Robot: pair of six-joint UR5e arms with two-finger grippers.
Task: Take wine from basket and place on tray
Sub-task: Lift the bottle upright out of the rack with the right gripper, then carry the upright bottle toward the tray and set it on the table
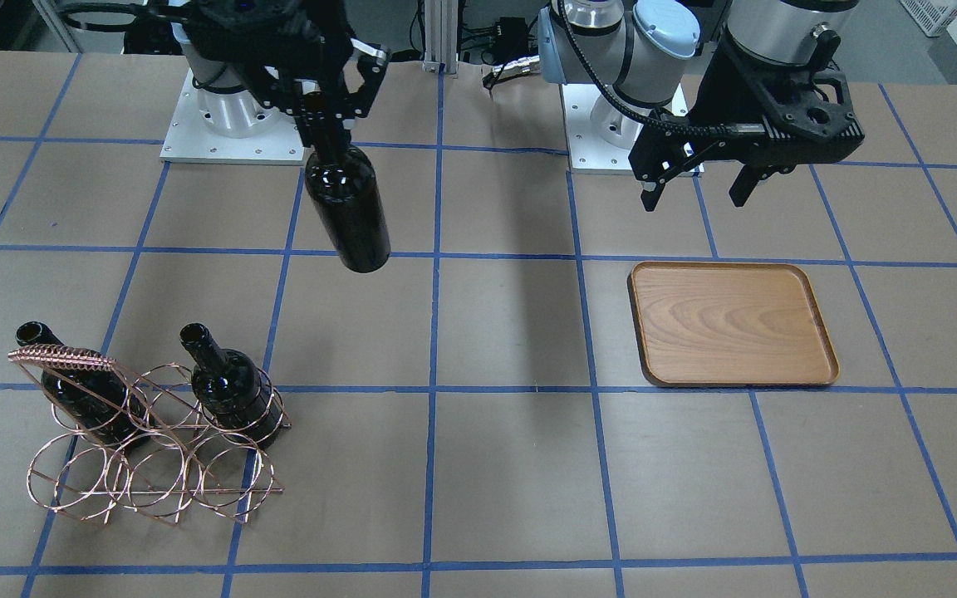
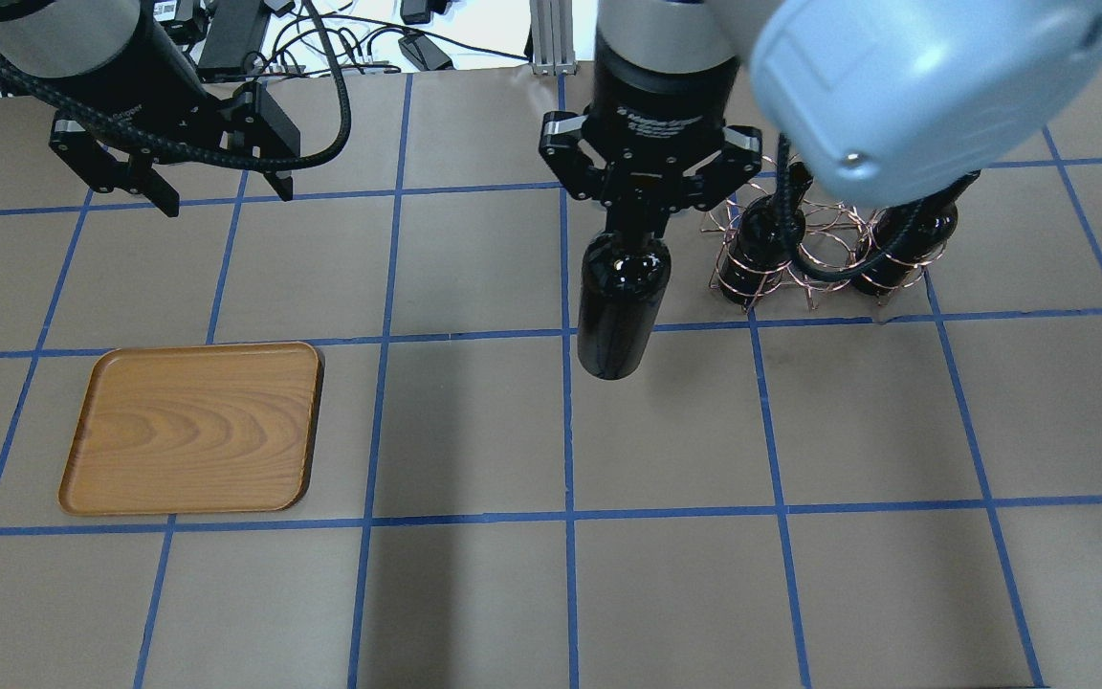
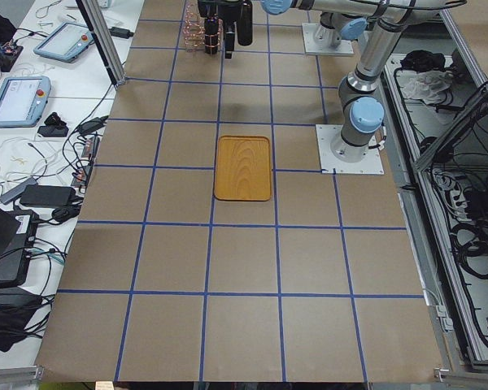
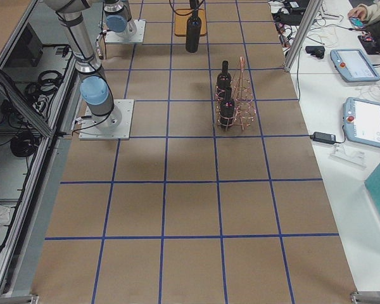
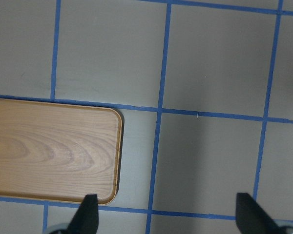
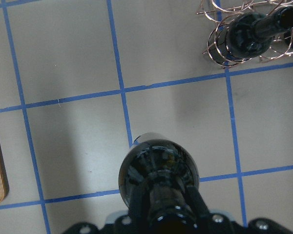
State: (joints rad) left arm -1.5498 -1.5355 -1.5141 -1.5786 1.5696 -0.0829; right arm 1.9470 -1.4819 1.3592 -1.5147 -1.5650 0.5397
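Right gripper (image 2: 642, 212) is pinching the wine (image 2: 616, 311) by its neck, in mid-air between basket (image 1: 154, 465) and tray (image 1: 728, 324). I'm seeing two other bottles (image 1: 233, 390) sitting in the basket; left gripper (image 1: 696, 198) is hovering spread.

The table (image 3: 244, 260) is covered in a matt brown sheet, ruled into large squares by blue tape lines (image 1: 433, 332). Soft, broad shadows fall across it in the overhead view. In the exterior left view a white bench (image 3: 41, 162) runs down the left edge. It carries two teach pendants (image 3: 18, 100), loose cables and dark devices. An aluminium post (image 3: 103, 45) rises at the upper left. Along the right edge, black cable bundles (image 3: 472, 236) lie in a dark channel beside the table.
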